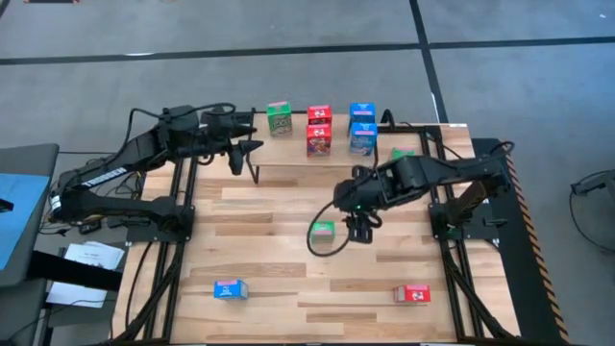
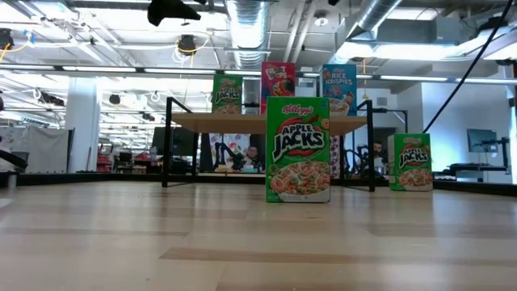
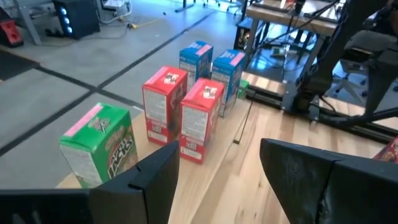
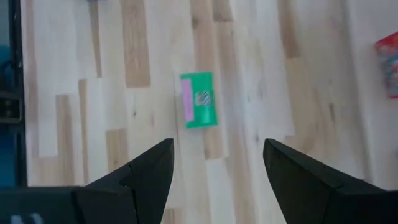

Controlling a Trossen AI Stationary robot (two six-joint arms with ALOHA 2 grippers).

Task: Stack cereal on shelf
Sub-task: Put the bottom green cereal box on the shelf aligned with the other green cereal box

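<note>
Cereal boxes are split up right now: on my low light-wood shelf with thin black legs (image 1: 322, 159) I've got five standing, one green box (image 1: 280, 119) at one end, two red boxes (image 1: 319, 132) in the middle, one behind the other, and two blue boxes (image 1: 362, 130) at the other end, also front to back. Off the shelf, a small green Apple Jacks box (image 1: 323, 231) stands upright on the slatted wooden tabletop (image 1: 288, 259) in front of the shelf, and from table level it sits dead centre with the shelf behind it. Another green box (image 2: 410, 162) stands beside the shelf's blue-box end. Further out from the shelf a blue box (image 1: 230, 289) and a red box (image 1: 413, 294) lie near the table's front edge, well apart from each other. My right gripper (image 1: 358, 229) hangs above the table just beside that centre green box, fingers spread wide with nothing in them. My left gripper (image 1: 242, 146) sits up by the shelf's green-box end, jaws apart and empty too, looking along the row of boxes.
</note>
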